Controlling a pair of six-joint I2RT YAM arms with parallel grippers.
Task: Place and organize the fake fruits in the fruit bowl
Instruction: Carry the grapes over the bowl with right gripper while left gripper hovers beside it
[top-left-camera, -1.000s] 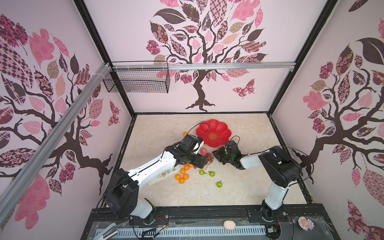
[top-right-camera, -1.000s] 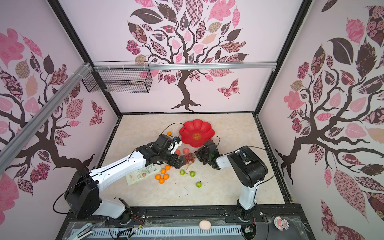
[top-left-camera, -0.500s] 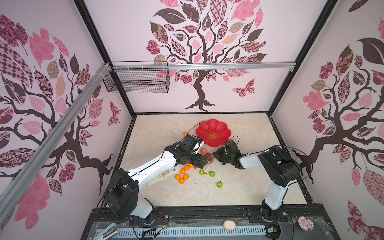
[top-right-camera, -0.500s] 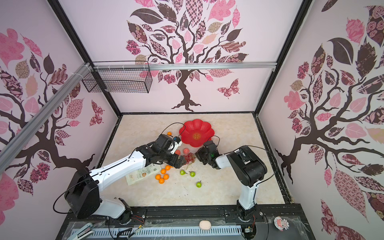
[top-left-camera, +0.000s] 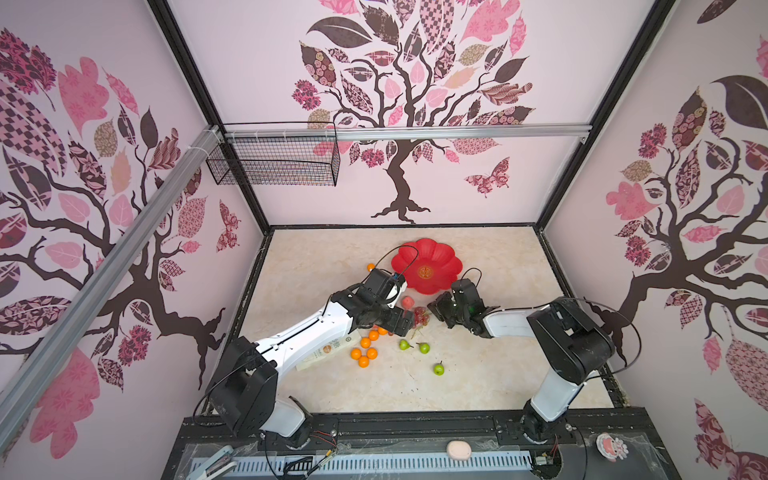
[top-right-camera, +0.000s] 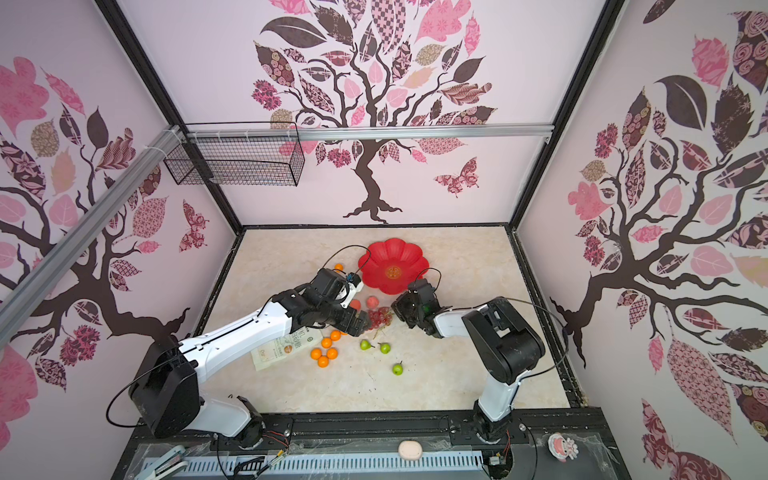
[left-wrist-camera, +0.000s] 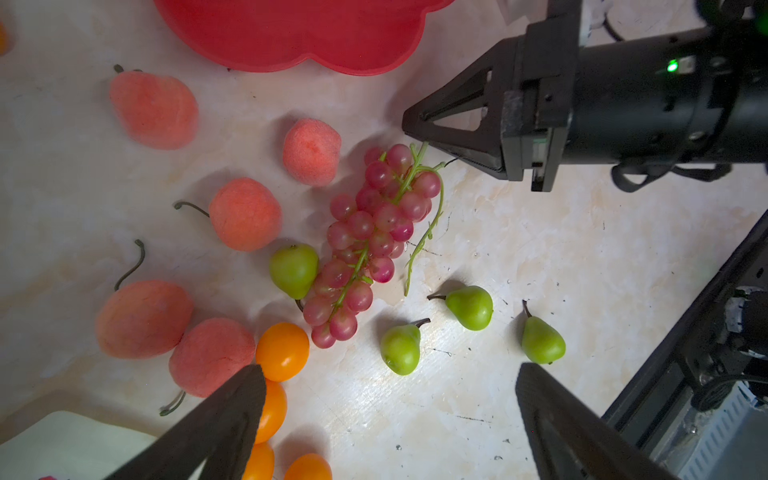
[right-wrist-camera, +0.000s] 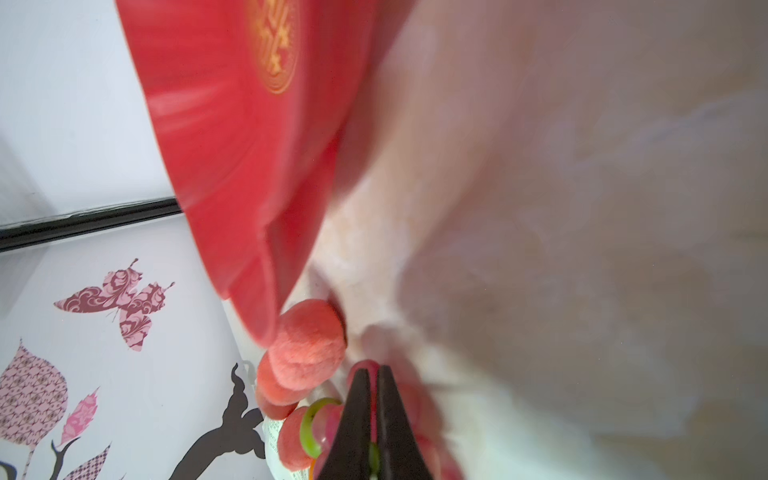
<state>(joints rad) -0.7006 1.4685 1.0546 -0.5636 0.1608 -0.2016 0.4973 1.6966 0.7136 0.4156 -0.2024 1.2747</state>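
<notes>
The right end effector (right-wrist-camera: 374, 372) pinches the stem of the grape bunch (left-wrist-camera: 370, 237) beside the red bowl (left-wrist-camera: 299, 33) — the left end effector (left-wrist-camera: 390, 369) hangs spread above pears (left-wrist-camera: 469, 307) on the desk (left-wrist-camera: 540, 249).

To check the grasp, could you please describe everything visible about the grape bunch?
The grape bunch is a cluster of glossy purple-red, plastic-looking grapes on a green stem with a curling tendril. It lies flat on the marbled tabletop, apart from the fruit bowl, a green pear touching its side. The shut right end effector appears to pinch its stem end.
</notes>
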